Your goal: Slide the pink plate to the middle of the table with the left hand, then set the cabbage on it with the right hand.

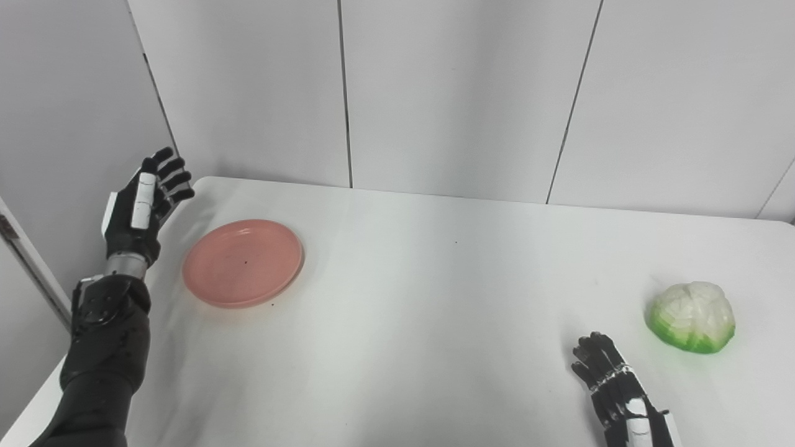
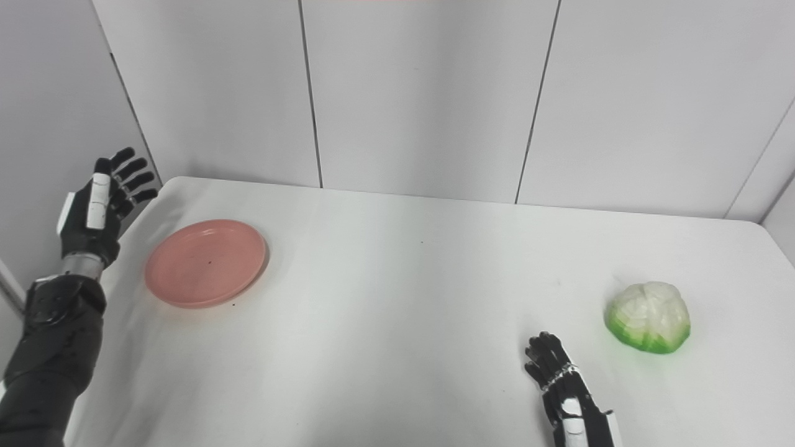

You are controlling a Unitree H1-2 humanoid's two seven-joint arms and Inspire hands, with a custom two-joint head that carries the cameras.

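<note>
1. Pink plate (image 1: 243, 262) sits flat on the white worktop (image 1: 435, 298), far-left part, right way up, nothing on it. It's round, so no long axis to line up with; I can push from any side.
2. My left hand (image 1: 144, 208) is raised just left of the plate, at the worktop's left edge, fingers spread and pointing up and away. It holds nothing and isn't touching the plate.
3. Key relation: the plate lies to the right of my left hand and slightly nearer, and the worktop's middle is further right again. So hand, plate and target run roughly in a line, left to right. I judge the next move needs the hand lowered to the plate's left rim, then a rightward push.
4. Left hand is clearly the closer one to the plate; the right is well apart from it.
5. Cabbage (image 1: 692, 316) rests on the worktop at the near right, pale top up, green around its base. It's a squat dome, slightly wider than tall, no clear pointing direction.
6. My right hand (image 1: 612, 385) lies low near the bottom edge, just left of and nearer than the cabbage, not touching it. Fingers look loosely curled, empty.
7. Task stage as I judge it: slide not yet started, plate off-centre.
8. Risk: pushing too high could tip the rim.
</note>
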